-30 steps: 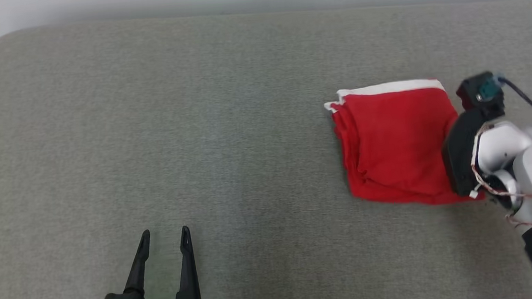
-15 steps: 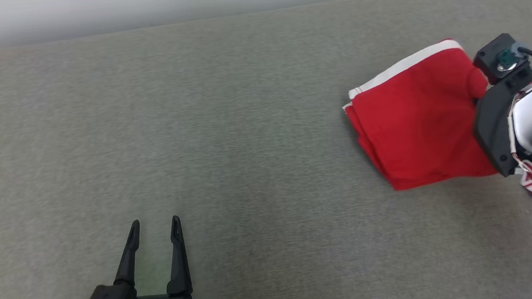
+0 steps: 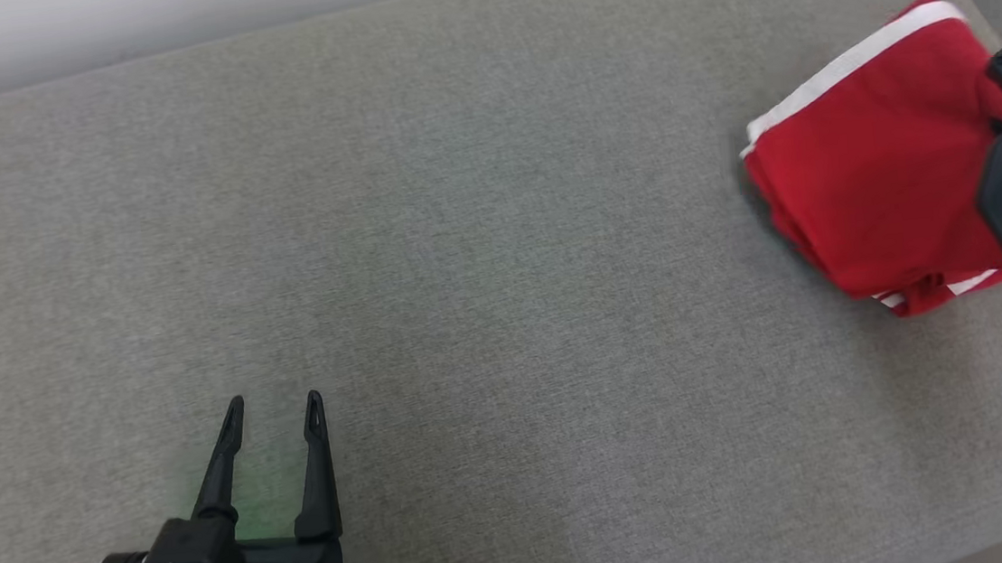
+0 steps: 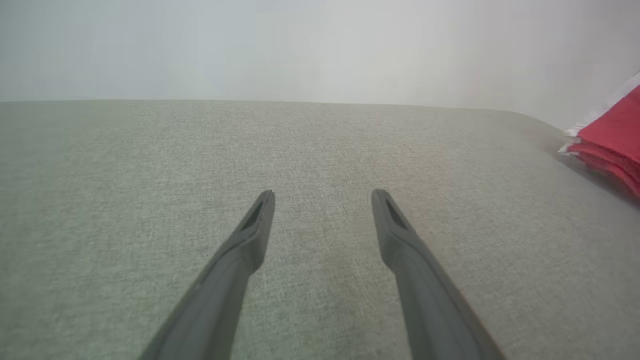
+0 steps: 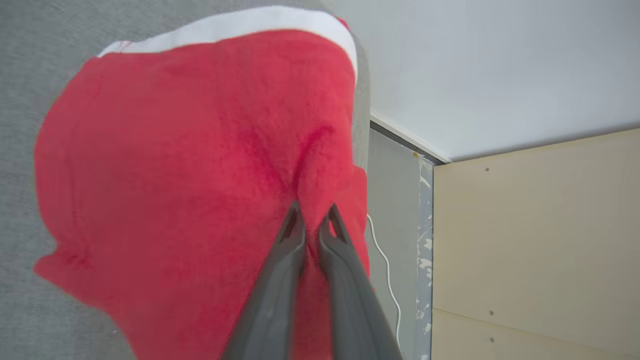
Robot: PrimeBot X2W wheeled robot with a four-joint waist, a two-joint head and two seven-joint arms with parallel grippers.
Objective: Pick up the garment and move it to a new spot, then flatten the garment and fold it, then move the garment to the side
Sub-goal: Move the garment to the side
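**Right claw pinches the folded red garment near the pad's right end**

In the head view the garment (image 3: 874, 185), red with white trim, is folded at 2 o'clock on the grey pad (image 3: 481, 256), close to the pad's right end. Whether all of it rests on the pad cannot be told. Its white band runs along the 12 o'clock edge, and white stripes peek out at its 6 o'clock corner.

The right gripper (image 5: 314, 206) has its fingers pressed almost together on a ridge of the red cloth, which puckers into creases just past the tips. Beyond the pad's end the right wrist view shows a pale wall (image 5: 500, 65), a white cable (image 5: 385, 270) and a tan board (image 5: 540, 235).

The left gripper (image 3: 274, 398) sits at 7 o'clock, well apart from the garment. Its fingers are spread, hold nothing and point toward 12 o'clock over bare pad.
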